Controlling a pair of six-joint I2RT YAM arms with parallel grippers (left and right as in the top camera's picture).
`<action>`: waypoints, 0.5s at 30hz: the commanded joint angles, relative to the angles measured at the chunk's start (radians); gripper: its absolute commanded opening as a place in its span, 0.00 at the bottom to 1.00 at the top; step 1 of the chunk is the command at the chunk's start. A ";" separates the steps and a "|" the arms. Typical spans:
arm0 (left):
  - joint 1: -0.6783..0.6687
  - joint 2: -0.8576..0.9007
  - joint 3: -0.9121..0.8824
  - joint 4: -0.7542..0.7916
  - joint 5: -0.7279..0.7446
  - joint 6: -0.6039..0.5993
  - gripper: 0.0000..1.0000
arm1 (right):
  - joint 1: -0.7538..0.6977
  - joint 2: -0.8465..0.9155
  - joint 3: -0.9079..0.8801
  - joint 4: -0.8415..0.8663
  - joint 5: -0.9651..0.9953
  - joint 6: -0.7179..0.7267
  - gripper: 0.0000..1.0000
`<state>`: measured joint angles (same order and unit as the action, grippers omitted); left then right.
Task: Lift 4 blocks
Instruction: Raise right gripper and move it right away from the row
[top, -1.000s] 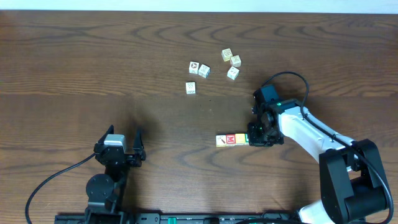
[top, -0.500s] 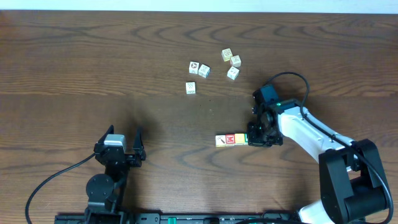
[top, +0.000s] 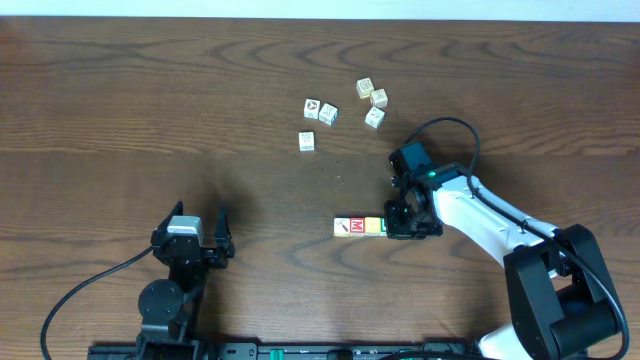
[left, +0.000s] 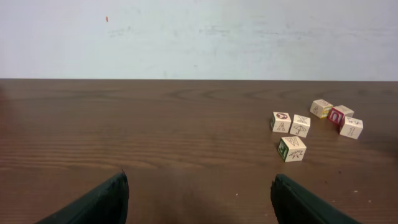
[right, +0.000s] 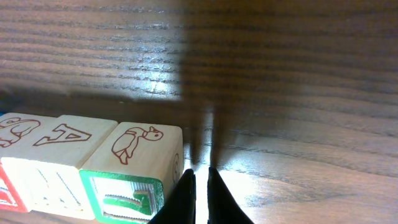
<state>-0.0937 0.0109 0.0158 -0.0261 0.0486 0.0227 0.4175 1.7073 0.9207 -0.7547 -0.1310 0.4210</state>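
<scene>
Four blocks lie in a tight row on the table: a pale one with a dark mark (top: 343, 227), a red one with a white letter (top: 358, 227), a yellow one (top: 373, 226), and a green-faced one (right: 134, 165) at the right end. In the overhead view the green block is mostly hidden under my right gripper (top: 393, 224). My right gripper (right: 200, 177) is shut with nothing between its fingers, and its left finger rests against the green block's right side. My left gripper (left: 199, 190) stands open over bare wood, far from the row.
Several loose cream cubes (top: 328, 114) with small pictures are scattered at the back, some further right (top: 374, 117). The left wrist view shows them ahead to the right (left: 291, 149). The left arm (top: 185, 250) sits at the front left. A pale wall (left: 199, 37) lies beyond the table's far edge.
My right gripper has slid to the left, still shut, and the row of blocks has shifted left with it. The left arm has not moved.
</scene>
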 joint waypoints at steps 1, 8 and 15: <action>-0.002 -0.004 -0.012 -0.044 -0.016 -0.005 0.73 | 0.009 -0.004 -0.005 0.003 0.071 0.020 0.08; -0.002 -0.004 -0.012 -0.044 -0.016 -0.005 0.73 | -0.002 -0.004 0.000 0.015 0.208 0.020 0.13; -0.002 -0.004 -0.012 -0.044 -0.016 -0.005 0.73 | -0.025 -0.046 0.101 0.022 0.283 0.005 0.15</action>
<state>-0.0937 0.0109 0.0158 -0.0265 0.0486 0.0223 0.4061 1.7065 0.9470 -0.7391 0.0914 0.4301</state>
